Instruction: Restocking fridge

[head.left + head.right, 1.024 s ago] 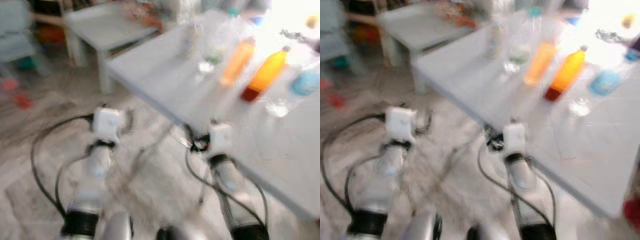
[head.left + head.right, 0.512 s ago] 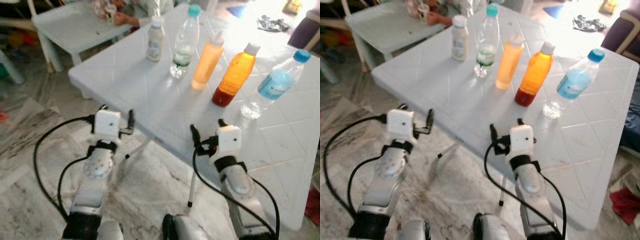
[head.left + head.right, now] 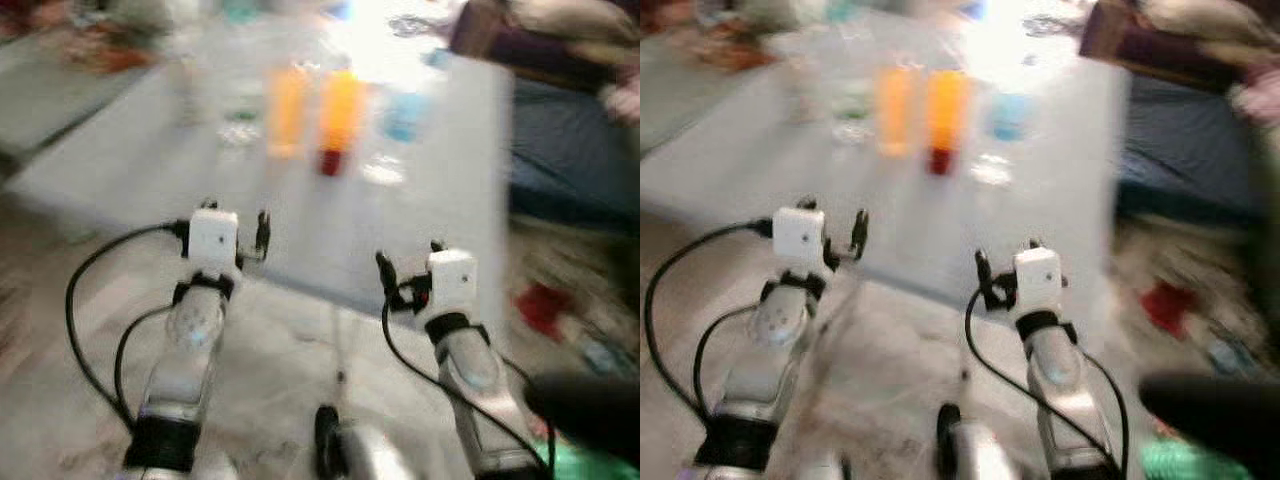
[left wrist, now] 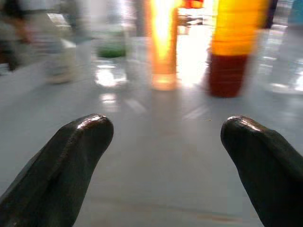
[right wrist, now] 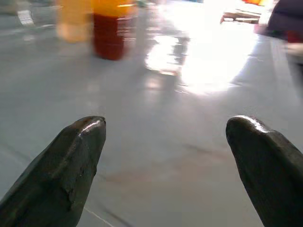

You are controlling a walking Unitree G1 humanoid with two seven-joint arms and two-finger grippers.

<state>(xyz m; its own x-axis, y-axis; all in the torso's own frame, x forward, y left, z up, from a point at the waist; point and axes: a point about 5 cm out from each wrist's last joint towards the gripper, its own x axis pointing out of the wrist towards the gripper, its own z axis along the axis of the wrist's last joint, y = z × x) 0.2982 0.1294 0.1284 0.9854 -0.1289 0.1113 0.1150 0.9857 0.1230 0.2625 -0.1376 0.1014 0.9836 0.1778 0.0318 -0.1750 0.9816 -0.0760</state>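
Note:
The eye views are blurred. A row of bottles stands on the white table (image 3: 420,210): a pale orange bottle (image 3: 287,110), an orange bottle with a red base (image 3: 337,120), a blue-labelled water bottle (image 3: 405,115) and a clear green-labelled bottle (image 4: 111,52). Both silver arms are held out low at the table's near edge, the left arm (image 3: 205,290) and the right arm (image 3: 455,320). My left gripper (image 4: 165,156) is open and empty, level with the tabletop, facing the two orange bottles. My right gripper (image 5: 165,156) is open and empty over bare tabletop, the red-based bottle (image 5: 111,28) beyond it.
A dark sofa or chair (image 3: 560,150) stands off the table's right side. On the floor to the right lie a red thing (image 3: 540,305) and something green (image 3: 590,465), with a dark blurred shape (image 3: 590,400) above it. Marbled floor lies under the arms.
The whole picture has swung: the camera turned right, so the table and bottles sit further left and are blurred again. Both arms keep the same pose, grippers still open.

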